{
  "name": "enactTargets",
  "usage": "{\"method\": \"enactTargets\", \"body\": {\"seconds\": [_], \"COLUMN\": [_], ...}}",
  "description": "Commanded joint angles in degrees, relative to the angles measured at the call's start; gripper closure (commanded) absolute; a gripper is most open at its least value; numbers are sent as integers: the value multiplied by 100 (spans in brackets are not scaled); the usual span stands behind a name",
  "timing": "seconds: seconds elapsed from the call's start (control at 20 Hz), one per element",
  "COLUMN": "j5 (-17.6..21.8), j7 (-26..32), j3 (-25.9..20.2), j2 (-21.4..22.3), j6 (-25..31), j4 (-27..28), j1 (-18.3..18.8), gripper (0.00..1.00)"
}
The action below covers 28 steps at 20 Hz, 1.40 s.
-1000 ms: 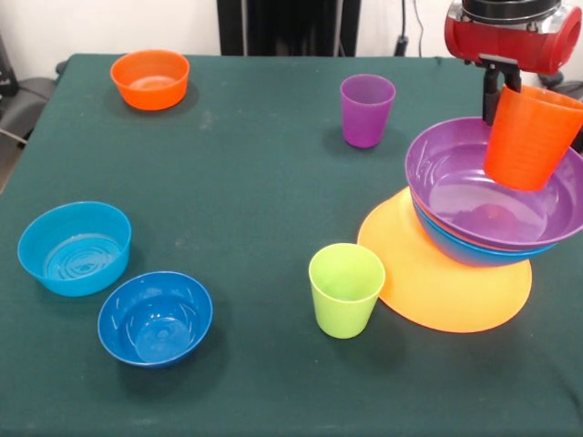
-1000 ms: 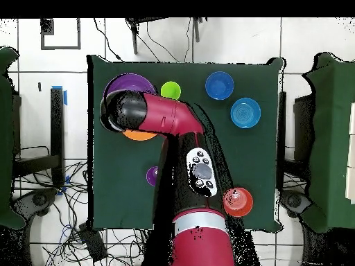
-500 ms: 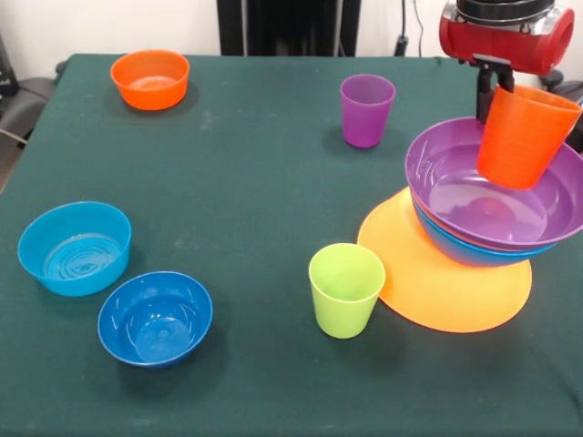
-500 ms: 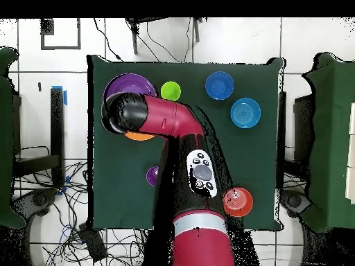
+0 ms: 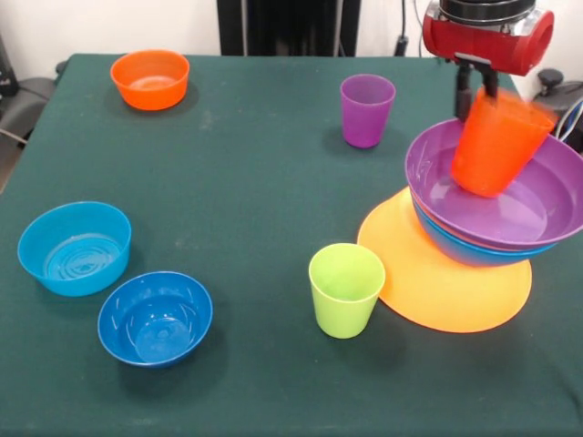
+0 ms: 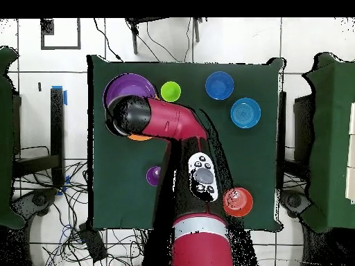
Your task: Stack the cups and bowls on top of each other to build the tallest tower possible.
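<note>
Glossy plastic bowls (image 5: 496, 196) and cups (image 5: 346, 289); tablecloth (image 5: 255, 182) seemingly matt fabric.

A dark green table (image 5: 255, 182) stands on a white tiled floor (image 6: 305, 41) strewn with cables (image 6: 69, 235).

Arm (image 6: 170, 119): glossy crimson-red rounded shell, black joint cap at 9 o'clock end. Wrist housing (image 5: 487, 32): red, barrel-shaped, black band on top. Two thin black prongs (image 5: 475, 84) below housing. Grey oval control panel (image 6: 204, 176), dark round buttons, at 6 o'clock of arm. Base (image 6: 199, 249): red cylinder, pale grey ring.
</note>
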<state>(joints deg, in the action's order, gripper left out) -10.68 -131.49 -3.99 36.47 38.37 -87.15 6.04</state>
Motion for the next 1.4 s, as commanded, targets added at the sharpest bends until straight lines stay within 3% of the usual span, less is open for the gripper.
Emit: {"method": "enactTargets", "body": {"seconds": [0.05, 0.85, 1.0, 1.4], "j5": [123, 154, -88, -216], "j7": [-535, -489, -430, -464], "j3": [-118, -97, -325, -254], "j2": [-246, -209, 14, 466], "j6": [-175, -139, -78, 520], "j4": [-397, -347, -492, -462], "j1": [-112, -122, 33, 50], "gripper": [0, 0, 0, 0]}}
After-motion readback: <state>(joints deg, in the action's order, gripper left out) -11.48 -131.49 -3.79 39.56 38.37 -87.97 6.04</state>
